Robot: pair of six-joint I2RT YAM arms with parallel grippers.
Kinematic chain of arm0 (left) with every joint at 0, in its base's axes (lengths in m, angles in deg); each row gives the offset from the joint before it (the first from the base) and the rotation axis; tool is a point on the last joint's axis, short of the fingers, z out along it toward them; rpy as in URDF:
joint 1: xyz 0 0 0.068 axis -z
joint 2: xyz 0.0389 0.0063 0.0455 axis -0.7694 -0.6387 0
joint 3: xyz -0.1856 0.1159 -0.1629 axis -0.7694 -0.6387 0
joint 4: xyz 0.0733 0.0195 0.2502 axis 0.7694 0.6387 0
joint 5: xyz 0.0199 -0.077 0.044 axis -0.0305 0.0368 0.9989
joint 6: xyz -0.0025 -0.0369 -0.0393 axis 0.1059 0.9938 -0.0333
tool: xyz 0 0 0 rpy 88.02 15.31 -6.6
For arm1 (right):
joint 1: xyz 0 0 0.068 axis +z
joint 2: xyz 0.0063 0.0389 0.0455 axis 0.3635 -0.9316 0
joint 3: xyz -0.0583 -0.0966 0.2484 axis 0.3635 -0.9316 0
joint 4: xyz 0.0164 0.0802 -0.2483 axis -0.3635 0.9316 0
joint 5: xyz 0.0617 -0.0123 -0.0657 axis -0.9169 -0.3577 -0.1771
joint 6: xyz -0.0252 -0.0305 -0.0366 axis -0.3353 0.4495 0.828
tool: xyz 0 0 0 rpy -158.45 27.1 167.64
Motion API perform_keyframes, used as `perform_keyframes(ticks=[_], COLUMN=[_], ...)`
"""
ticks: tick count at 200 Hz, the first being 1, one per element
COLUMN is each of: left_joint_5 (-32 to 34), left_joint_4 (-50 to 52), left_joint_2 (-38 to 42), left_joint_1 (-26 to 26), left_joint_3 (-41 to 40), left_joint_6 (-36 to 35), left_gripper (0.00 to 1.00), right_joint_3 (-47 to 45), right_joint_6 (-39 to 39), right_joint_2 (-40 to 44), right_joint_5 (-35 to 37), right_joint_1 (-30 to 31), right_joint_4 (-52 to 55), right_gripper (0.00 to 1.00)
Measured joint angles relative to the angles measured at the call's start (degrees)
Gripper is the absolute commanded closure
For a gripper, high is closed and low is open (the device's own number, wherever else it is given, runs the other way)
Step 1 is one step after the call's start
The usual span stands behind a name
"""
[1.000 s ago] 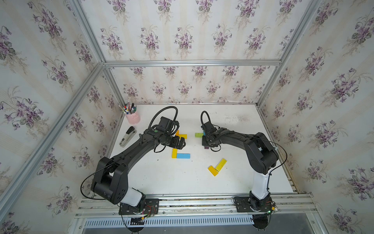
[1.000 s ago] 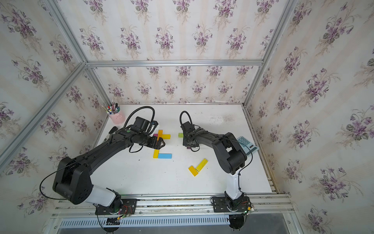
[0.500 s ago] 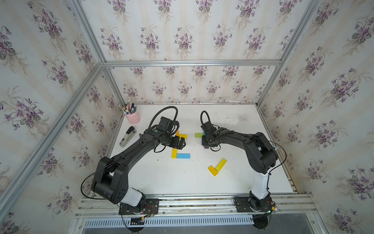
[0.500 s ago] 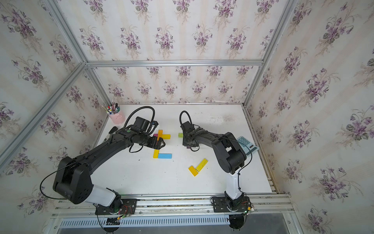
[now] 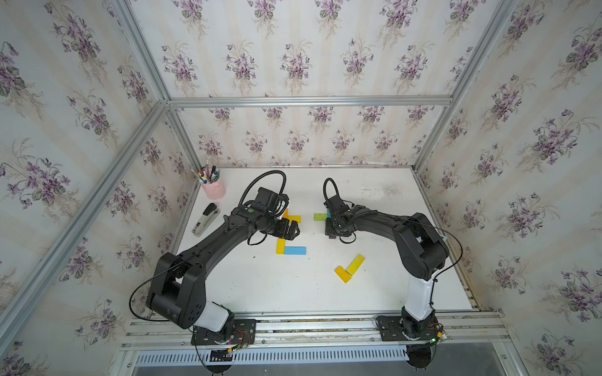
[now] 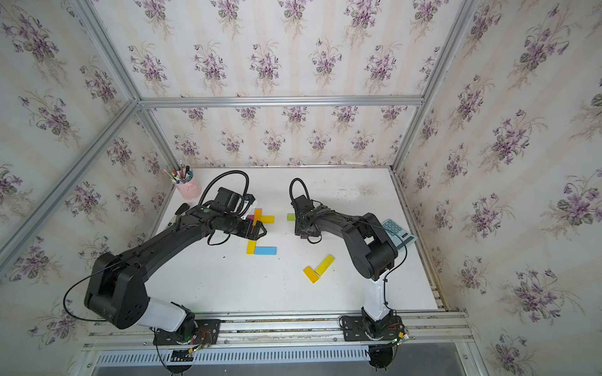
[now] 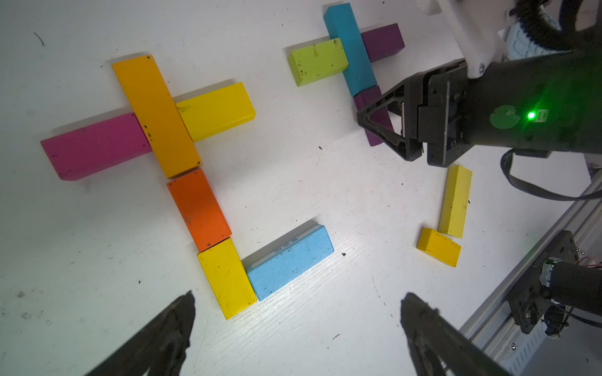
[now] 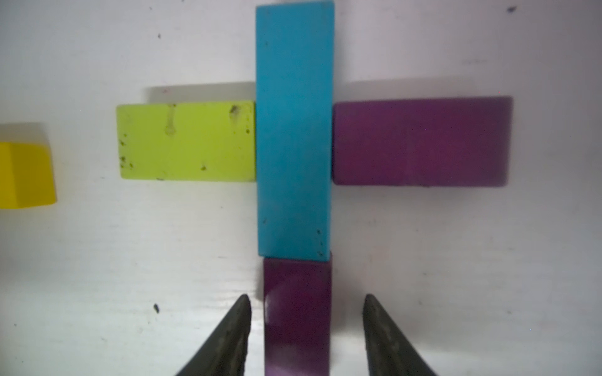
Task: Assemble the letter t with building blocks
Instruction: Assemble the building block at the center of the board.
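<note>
- Blocks of the left letter lie flat on the table (image 5: 293, 293). The magenta block (image 7: 94, 146) and the upper yellow block (image 7: 215, 110) touch the two sides of the long orange block (image 7: 156, 114) as a bar. The dark orange block (image 7: 198, 210), the lower yellow block (image 7: 226, 276) and the light blue block (image 7: 290, 260) make the stem and the foot. I judge this t finished.
- The left gripper (image 5: 291, 229) hovers over this letter with the pincer released wide and empty. Its arm is stretched low and forward from the base.
- In the right letter, the lime block (image 8: 185, 141) and the side purple block (image 8: 420, 141) touch the teal block (image 8: 294, 130). The lower purple block (image 8: 296, 309) meets its end and so lengthens the stem.
- The right gripper (image 8: 307, 298) straddles this lower purple block with a small gap on each side, so it is released and grasps nothing. The elbow is bent and the forearm reaches toward the centre, low over the table.
- The pale yellow block (image 5: 355, 264) and the golden yellow block (image 5: 342, 274) touch in an L, well apart from both letters. Probably they will serve for the foot of the right t.
</note>
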Motion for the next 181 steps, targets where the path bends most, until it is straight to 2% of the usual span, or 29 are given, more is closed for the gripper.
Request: perform_keyframes(ticks=[15, 22, 28, 30, 31, 34, 91, 130, 147, 164, 181], left_joint_5=[0.00, -0.04, -0.22, -0.28, -0.31, -0.39, -2.16, -3.32, -4.79, -6.47, -6.32], left_joint_4=[-0.02, -0.11, -0.26, -0.33, -0.35, -0.44, -1.68, -4.50, -4.52, -3.87, -2.67], left_joint_2=[0.61, 1.05, 1.44, 1.57, 1.64, 1.86, 8.59, 15.89, 16.39, 14.14, 13.55], left_joint_1=[0.00, 0.00, 0.00, 0.00, 0.00, 0.00, 0.48, 1.62, 1.70, 3.17, 7.17], left_joint_3=[0.00, 0.00, 0.00, 0.00, 0.00, -0.02, -2.19, -6.58, -7.06, -5.42, -5.75], left_joint_6=[0.00, 0.00, 0.00, 0.00, 0.00, 0.00, -0.44, -1.77, -1.29, -1.38, -2.25], left_gripper=[0.00, 0.00, 0.00, 0.00, 0.00, 0.00, 0.00, 0.00, 0.00, 0.00, 0.00], right_joint_3=[-0.02, -0.04, -0.13, -0.20, -0.22, -0.35, -6.08, -19.26, -25.24, -28.00, -29.24], right_joint_6=[0.39, 0.42, 0.59, 0.72, 0.79, 0.76, 2.60, 3.54, 3.63, 3.80, 3.69], right_joint_2=[1.60, 2.47, 3.41, 3.69, 3.80, 4.24, 14.21, 30.71, 36.06, 37.64, 37.66], right_joint_5=[-0.02, -0.02, -0.02, -0.04, -0.07, -0.04, 1.97, 2.40, -0.37, -2.47, -4.15], right_joint_1=[0.00, 0.00, 0.00, 0.00, 0.00, 0.00, 2.62, 3.74, 3.37, 3.06, 3.80], right_joint_4=[0.90, 0.98, 0.90, 0.85, 0.85, 0.76, 0.66, -5.95, -9.16, -10.45, -10.58], right_gripper=[0.37, 0.32, 0.20, 0.07, 0.03, 0.00, 0.00, 0.00, 0.00, 0.11, 0.18])
